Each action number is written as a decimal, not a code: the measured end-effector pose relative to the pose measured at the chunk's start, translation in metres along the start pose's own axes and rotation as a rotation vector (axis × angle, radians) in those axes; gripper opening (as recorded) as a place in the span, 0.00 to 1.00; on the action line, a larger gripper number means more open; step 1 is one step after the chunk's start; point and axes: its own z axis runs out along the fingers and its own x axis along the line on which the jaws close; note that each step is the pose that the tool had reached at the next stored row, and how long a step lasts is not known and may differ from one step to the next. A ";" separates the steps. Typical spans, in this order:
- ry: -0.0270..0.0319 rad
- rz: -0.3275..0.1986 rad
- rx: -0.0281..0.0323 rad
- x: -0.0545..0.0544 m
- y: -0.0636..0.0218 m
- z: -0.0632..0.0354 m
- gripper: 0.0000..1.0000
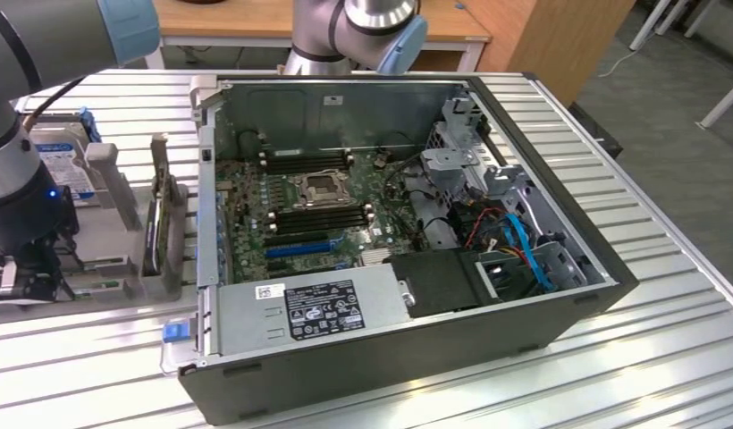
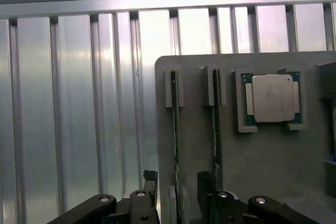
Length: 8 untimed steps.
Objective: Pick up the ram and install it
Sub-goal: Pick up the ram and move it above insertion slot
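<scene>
Two rams stand on edge in a grey holder plate [image 2: 262,171]: one ram [image 2: 175,129] and a second ram [image 2: 216,124] beside it. My gripper [image 2: 178,195] is open and low over the plate, with one finger [image 2: 150,190] and the other finger [image 2: 206,187] on either side of the first ram. A gap shows on both sides, so nothing is clamped. In the exterior view the gripper [image 1: 27,279] hangs over the holder at that view's left, apart from the open computer case [image 1: 402,232]. The motherboard's black slots [image 1: 319,217] lie inside the case.
A CPU [image 2: 271,98] sits in a pocket of the holder beside the rams. A hard drive [image 1: 56,156] and a dark card [image 1: 164,223] stand on the fixture between the arm and the case. Blue slot strips [image 1: 301,243] and cables [image 1: 522,241] are inside the case. The slatted metal table [image 1: 652,340] lies all around.
</scene>
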 end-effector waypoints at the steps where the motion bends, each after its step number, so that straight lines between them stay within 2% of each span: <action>1: 0.0008 -0.017 -0.0004 0.000 0.0001 0.0001 0.44; 8: 0.0022 -0.046 -0.0011 0.000 0.0001 0.0008 0.44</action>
